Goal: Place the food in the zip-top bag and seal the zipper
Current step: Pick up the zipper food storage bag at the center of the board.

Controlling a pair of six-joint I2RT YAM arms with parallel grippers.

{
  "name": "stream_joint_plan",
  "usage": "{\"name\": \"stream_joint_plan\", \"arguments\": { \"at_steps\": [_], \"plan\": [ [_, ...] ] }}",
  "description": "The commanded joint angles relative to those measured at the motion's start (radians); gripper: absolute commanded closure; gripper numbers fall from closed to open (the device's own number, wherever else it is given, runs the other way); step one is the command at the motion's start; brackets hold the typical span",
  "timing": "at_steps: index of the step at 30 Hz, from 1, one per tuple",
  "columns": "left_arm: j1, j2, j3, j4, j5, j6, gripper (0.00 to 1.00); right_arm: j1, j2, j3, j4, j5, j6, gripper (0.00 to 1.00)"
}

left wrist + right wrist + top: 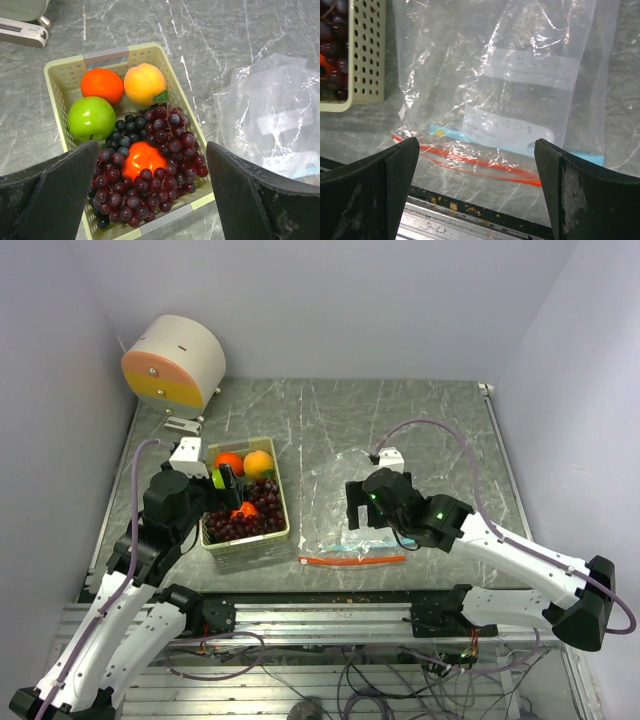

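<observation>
On the grey marbled table the zip-top bag lies flat and crinkled just beside the pale basket. Its mouth is turned toward the near edge, which we judge keeps the opening within reach of both arms. The basket sits on the left arm's side and holds all the food; we see none in the bag yet. The left gripper hangs over the basket with its jaws spread wide and nothing between them, probably so they can drop around a fruit. The right gripper is just as wide and empty above the bag's mouth, likely placed to lift or steady one lip. Inside the basket, the grapes fill the near half with a red-orange fruit nested in them, directly under the left jaws. We take that fruit for the likeliest first pick. At the far end are a green apple, an orange and a peach-coloured fruit. Along the bag's mouth the zipper is unsealed, its red strip lying apart from the teal one.
</observation>
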Motion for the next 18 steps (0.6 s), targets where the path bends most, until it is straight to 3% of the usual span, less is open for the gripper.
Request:
{"name": "stream_joint_plan", "arguments": {
  "at_steps": [1,4,11,18],
  "plan": [
    [0.013,-0.004,0.031,-0.006,0.007,-0.010,0.00,0.002,0.022,0.028,-0.032,0.065,-0.038,0.00],
    [0.013,0.000,0.035,-0.008,0.009,-0.009,0.00,-0.013,0.012,0.026,-0.057,0.085,-0.027,0.00],
    [0.013,-0.003,0.034,0.004,0.024,-0.011,0.00,-0.243,-0.048,-0.062,-0.038,-0.098,-0.084,0.00],
    [0.013,0.003,0.033,0.008,0.035,-0.016,0.00,-0.247,-0.041,-0.156,-0.018,-0.156,-0.078,0.00]
  ]
}}
